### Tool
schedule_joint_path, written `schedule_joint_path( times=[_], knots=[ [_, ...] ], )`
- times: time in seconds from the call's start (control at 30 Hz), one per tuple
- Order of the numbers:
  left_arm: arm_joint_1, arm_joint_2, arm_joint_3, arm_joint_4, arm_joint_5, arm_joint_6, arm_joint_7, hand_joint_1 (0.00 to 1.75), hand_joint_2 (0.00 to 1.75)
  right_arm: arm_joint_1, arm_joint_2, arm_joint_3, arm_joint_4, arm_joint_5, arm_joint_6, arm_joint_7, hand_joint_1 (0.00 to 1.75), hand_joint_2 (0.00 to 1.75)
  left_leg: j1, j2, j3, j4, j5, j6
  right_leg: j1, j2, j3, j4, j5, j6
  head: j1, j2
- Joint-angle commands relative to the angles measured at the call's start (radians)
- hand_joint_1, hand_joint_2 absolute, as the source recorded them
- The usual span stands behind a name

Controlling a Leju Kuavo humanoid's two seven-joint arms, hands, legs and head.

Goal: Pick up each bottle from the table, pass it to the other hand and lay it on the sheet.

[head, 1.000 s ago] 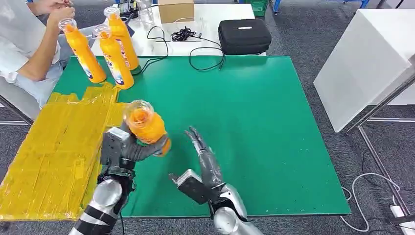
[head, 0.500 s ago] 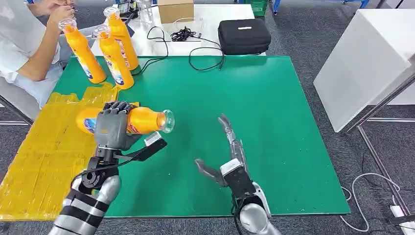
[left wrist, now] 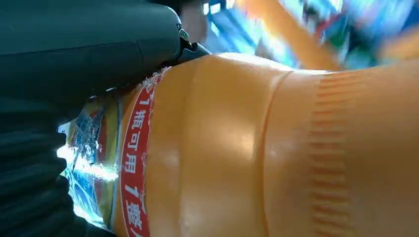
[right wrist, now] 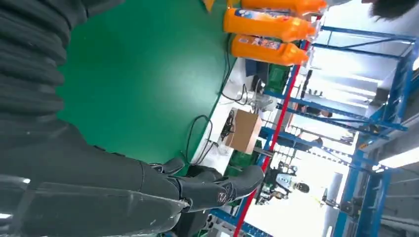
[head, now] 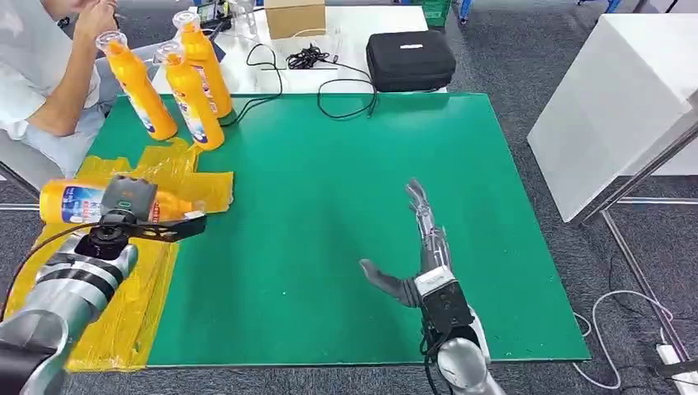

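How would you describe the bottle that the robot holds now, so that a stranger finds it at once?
Start at the green mat, then go to the yellow sheet at its left side. Over that sheet the left hand holds an orange bottle. It alone lies sideways; the other three bottles stand upright at the mat's far left corner.

We see grey carpet [head: 527, 58] around the green-topped table [head: 395, 164], a white table [head: 346, 33] beyond its far edge, and blue shelving [right wrist: 346, 123] (brightly lit) behind.
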Motion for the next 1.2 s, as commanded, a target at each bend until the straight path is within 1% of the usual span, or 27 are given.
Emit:
schedule_joint_path(
  times=[0.03, 0.07, 0.1, 0.13, 0.17, 0.23, 0.27, 0.3, 0.37, 0.43, 0.47, 0.5, 0.53, 0.7, 0.9, 0.93, 0.97, 1.0, 1.03, 1.1, 1.2],
  knots=[
    [-0.073, 0.020, 0.040, 0.221, 0.061, -0.077, 0.000, 1.75, 1.75, -0.005, -0.031, -0.024, 0.040, -0.006, -0.008, 0.005, 0.00, 1.75, 0.001, 0.001, 0.004, 0.001, -0.002, -0.001, 0.001, 0.000, 0.005, 0.000, -0.002, -0.001, 0.000, 0.000],
    [-0.060, 0.017, 0.073, 0.221, 0.092, -0.088, -0.020, 1.75, 1.75, -0.003, -0.032, -0.026, 0.042, -0.006, -0.011, 0.006, 0.00, 1.75, 0.001, 0.001, 0.002, 0.000, -0.001, -0.001, 0.001, 0.000, 0.003, -0.001, -0.001, -0.001, 0.000, 0.000],
    [-0.047, 0.013, 0.092, 0.216, 0.111, -0.078, -0.040, 1.75, 1.75, -0.002, -0.033, -0.026, 0.043, -0.006, -0.012, 0.006, 0.00, 1.75, 0.001, 0.001, 0.004, 0.000, -0.002, -0.001, 0.001, 0.000, 0.005, -0.001, -0.001, -0.001, 0.000, 0.000],
    [-0.033, 0.006, 0.116, 0.211, 0.134, -0.062, -0.057, 0.10, 1.75, -0.002, -0.035, -0.026, 0.045, -0.005, -0.011, 0.010, 0.00, 1.75, 0.001, 0.000, 0.004, -0.001, -0.001, -0.001, 0.001, -0.001, 0.005, -0.001, -0.001, -0.001, 0.000, 0.000],
    [-0.025, -0.006, 0.146, 0.216, 0.163, -0.068, -0.074, 0.00, 1.75, -0.002, -0.037, -0.024, 0.046, -0.003, -0.010, 0.015, 0.00, 1.75, 0.000, 0.001, 0.003, -0.001, -0.001, 0.000, -0.001, 0.000, 0.003, -0.001, 0.000, -0.001, 0.000, 0.000],
    [-0.012, -0.018, 0.162, 0.204, 0.180, -0.041, -0.103, 0.00, 1.75, -0.003, -0.038, -0.021, 0.049, -0.001, -0.009, 0.018, 0.00, 1.75, 0.000, 0.002, 0.006, -0.001, -0.002, -0.001, 0.000, 0.000, 0.006, -0.001, -0.001, -0.002, 0.000, 0.000],
    [-0.004, -0.026, 0.182, 0.194, 0.203, -0.019, -0.130, 0.00, 1.75, -0.006, -0.041, -0.016, 0.052, 0.001, -0.006, 0.021, 0.00, 1.75, 0.000, 0.000, 0.004, -0.001, -0.001, -0.001, -0.001, -0.001, 0.004, -0.002, -0.001, -0.001, 0.000, 0.000],
    [0.001, -0.033, 0.190, 0.191, 0.210, -0.001, -0.135, 0.00, 1.75, -0.009, -0.041, -0.013, 0.055, 0.003, -0.004, 0.023, 0.00, 1.75, 0.000, -0.001, 0.005, -0.001, -0.002, -0.001, 0.000, -0.002, 0.006, -0.002, -0.002, -0.001, 0.000, 0.000],
    [0.004, -0.039, 0.201, 0.187, 0.220, 0.013, -0.148, 0.00, 1.75, -0.012, -0.041, -0.010, 0.058, 0.003, -0.004, 0.025, 0.00, 1.75, 0.000, -0.001, 0.006, -0.002, -0.001, -0.001, -0.001, -0.002, 0.006, -0.002, -0.001, -0.001, 0.000, 0.000],
    [0.012, -0.046, 0.232, 0.173, 0.253, 0.046, -0.166, 0.00, 1.75, -0.016, -0.043, -0.005, 0.061, 0.005, 0.001, 0.028, 0.00, 1.75, 0.000, -0.002, 0.005, -0.001, -0.001, -0.001, 0.000, -0.003, 0.006, -0.002, -0.001, -0.001, 0.000, 0.000],
    [0.018, -0.055, 0.269, 0.165, 0.296, 0.070, -0.199, 0.00, 1.75, -0.018, -0.043, -0.001, 0.063, 0.006, 0.002, 0.031, 0.00, 1.75, 0.001, -0.002, 0.006, -0.001, -0.002, -0.001, 0.000, -0.003, 0.006, -0.002, -0.002, -0.001, 0.000, 0.000],
    [0.019, -0.056, 0.277, 0.164, 0.305, 0.074, -0.206, 0.00, 1.75, -0.019, -0.043, 0.000, 0.064, 0.006, 0.003, 0.032, 0.00, 1.75, -0.001, -0.001, 0.003, -0.001, 0.000, 0.000, -0.001, -0.002, 0.003, -0.001, 0.000, -0.001, 0.000, 0.000],
    [0.019, -0.056, 0.277, 0.164, 0.305, 0.074, -0.206, 0.00, 1.75, -0.019, -0.043, 0.000, 0.064, 0.006, 0.003, 0.032, 0.00, 1.75, 0.000, -0.001, 0.006, -0.001, -0.001, -0.001, 0.000, -0.002, 0.006, -0.002, -0.001, -0.001, 0.000, 0.000],
    [0.033, -0.085, 0.364, 0.127, 0.420, 0.155, -0.303, 0.00, 1.75, -0.018, -0.043, 0.008, 0.077, 0.007, 0.001, 0.037, 0.00, 1.75, 0.000, -0.001, 0.004, -0.001, -0.001, 0.000, 0.000, -0.002, 0.004, -0.001, -0.001, -0.001, 0.000, 0.000],
    [0.033, -0.089, 0.366, 0.122, 0.426, 0.160, -0.304, 0.00, 1.75, -0.017, -0.043, 0.008, 0.077, 0.006, 0.001, 0.038, 0.00, 1.75, 0.000, -0.001, 0.002, -0.001, -0.001, 0.000, -0.001, -0.001, 0.002, -0.001, -0.001, -0.001, 0.000, 0.000],
    [0.033, -0.089, 0.366, 0.122, 0.426, 0.160, -0.304, 0.00, 1.75, -0.017, -0.043, 0.008, 0.077, 0.006, 0.001, 0.038, 0.00, 1.75, 0.000, -0.001, 0.004, 0.000, -0.002, -0.001, 0.000, -0.002, 0.004, -0.001, -0.001, -0.001, 0.000, 0.000],
    [0.035, -0.092, 0.381, 0.113, 0.445, 0.172, -0.318, 0.00, 1.75, -0.017, -0.041, 0.008, 0.077, 0.002, 0.004, 0.038, 0.00, 1.75, 0.000, -0.001, 0.003, 0.000, -0.001, -0.001, 0.000, -0.002, 0.003, -0.001, -0.001, -0.001, 0.000, 0.000],
    [0.038, -0.102, 0.408, 0.098, 0.488, 0.186, -0.357, 0.00, 1.75, -0.015, -0.039, 0.007, 0.077, -0.002, 0.006, 0.037, 0.00, 1.75, 0.001, -0.001, 0.005, 0.000, -0.002, -0.001, 0.000, -0.002, 0.005, 0.000, -0.002, -0.001, 0.000, 0.000],
    [0.042, -0.116, 0.441, 0.075, 0.548, 0.202, -0.405, 0.00, 1.75, -0.009, -0.036, 0.005, 0.077, 0.000, 0.004, 0.037, 0.00, 0.00, 0.000, -0.001, 0.002, 0.000, -0.001, -0.001, 0.000, -0.002, 0.003, -0.001, -0.001, -0.001, 0.000, 0.000],
    [0.054, -0.141, 0.461, 0.002, 0.624, 0.191, -0.457, 0.00, 1.75, 0.002, -0.029, 0.002, 0.079, 0.000, 0.003, 0.035, 0.00, 0.00, 0.000, -0.003, 0.003, 0.000, -0.001, -0.001, 0.000, -0.004, 0.004, -0.001, -0.001, -0.001, 0.000, 0.000],
    [0.066, -0.145, 0.446, -0.043, 0.632, 0.172, -0.437, 0.00, 1.75, 0.009, -0.029, 0.002, 0.078, 0.001, 0.001, 0.035, 0.00, 0.00, 0.000, -0.003, 0.001, 0.000, 0.000, 0.000, 0.000, -0.004, 0.003, -0.001, -0.001, -0.001, 0.000, 0.000]
  ],
)
